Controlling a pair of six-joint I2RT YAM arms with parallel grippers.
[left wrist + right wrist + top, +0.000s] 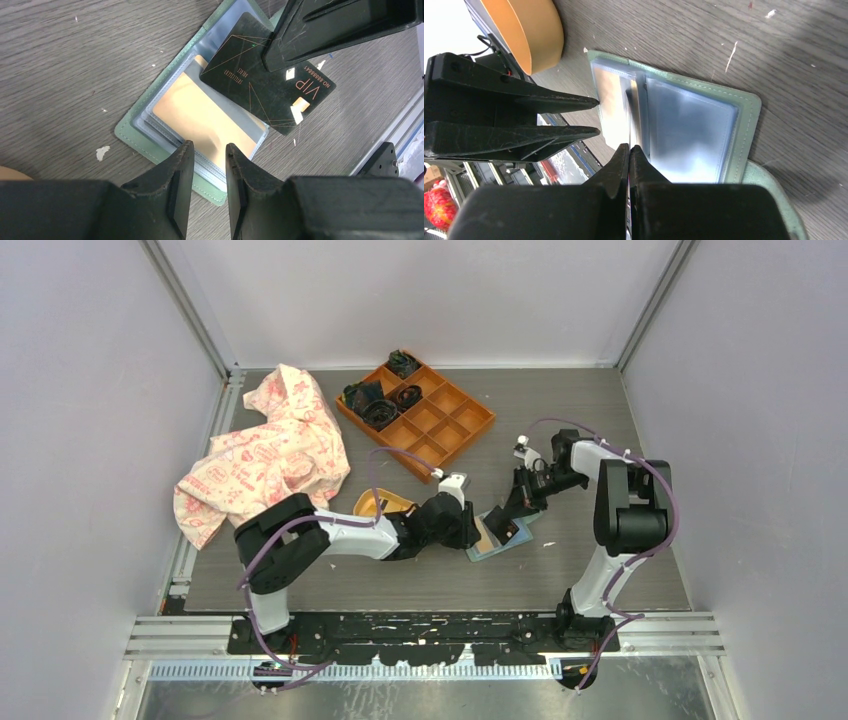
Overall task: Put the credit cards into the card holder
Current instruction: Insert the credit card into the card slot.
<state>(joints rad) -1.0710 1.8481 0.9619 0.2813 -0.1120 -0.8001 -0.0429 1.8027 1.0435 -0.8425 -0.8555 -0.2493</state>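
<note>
The step in hand is the insertion of the black card [250,85]. The right hand [629,148] is clamped on one edge of it and holds it slanted over the far half of the holder [748,120], which lies spread open on the tabletop [75,75] between the two arms, clear sleeves up. One corner of the card overlaps the sleeves, but no part of it looks tucked into a pocket yet, and the rest hangs out past the holder's rim.

The left hand [207,152] sits low at the near edge of the holder with its fingers apart and nothing visibly between them. Whether the tips press on the sleeves I cannot tell. It is well placed to pin the holder down or to lift a sleeve mouth.

The next move, as I judge it, calls for turning the card so its leading edge lines up square with a pocket opening, then sliding it in flat while the left hand steadies the holder against the push. The sleeves are thin and slack, so a skewed entry would likely buckle them or shove the holder along. A gold card is already in one of the sleeves.
</note>
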